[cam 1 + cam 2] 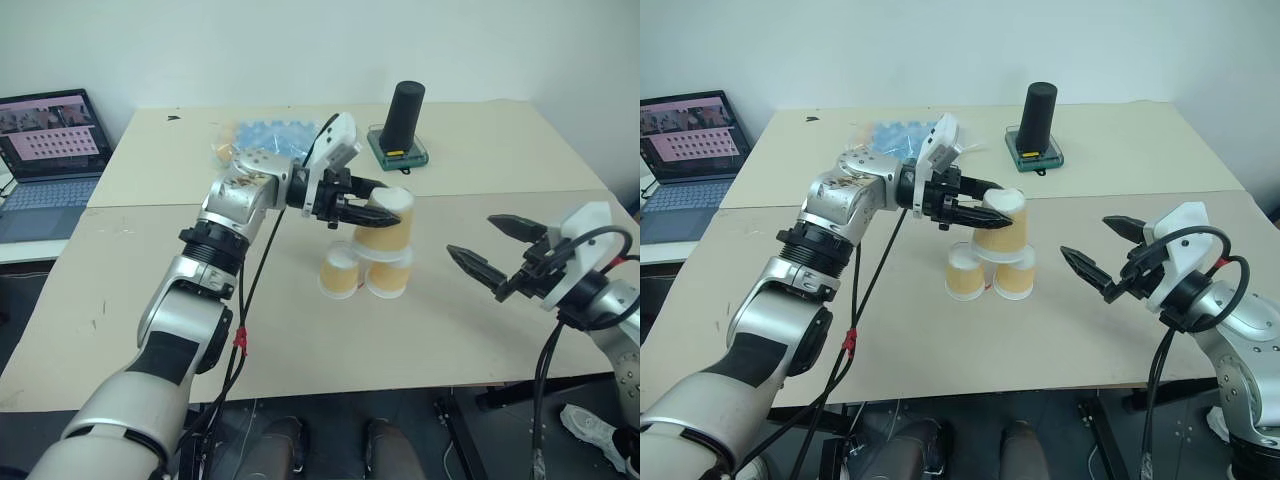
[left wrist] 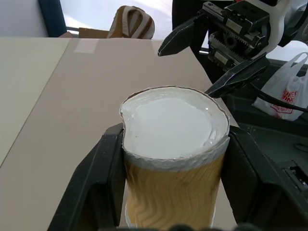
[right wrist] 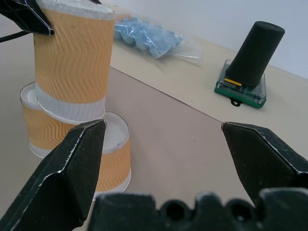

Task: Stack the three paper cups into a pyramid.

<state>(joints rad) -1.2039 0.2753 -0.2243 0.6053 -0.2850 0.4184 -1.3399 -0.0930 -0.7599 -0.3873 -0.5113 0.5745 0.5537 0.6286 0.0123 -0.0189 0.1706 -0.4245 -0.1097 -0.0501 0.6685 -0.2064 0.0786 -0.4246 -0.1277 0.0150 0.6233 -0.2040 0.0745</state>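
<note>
Two paper cups [image 1: 340, 272] [image 1: 388, 274] stand upside down side by side in the middle of the table, with a small gap between them. The third paper cup [image 1: 386, 228], also upside down, is held just over their tops. My left gripper [image 1: 374, 209] is shut on its upper part, one black finger [image 2: 91, 183] on each side. I cannot tell whether this cup's full weight rests on the lower pair. My right gripper [image 1: 472, 236] hangs open to the right of the stack, apart from it, pointing toward it with nothing between its fingers.
A tall black cylinder [image 1: 406, 112] on a green base stands at the back of the table. A bag of blue packets [image 1: 265, 135] lies behind my left arm. A laptop [image 1: 50, 150] sits far left. A white plastic bag [image 2: 284, 91] lies on the floor.
</note>
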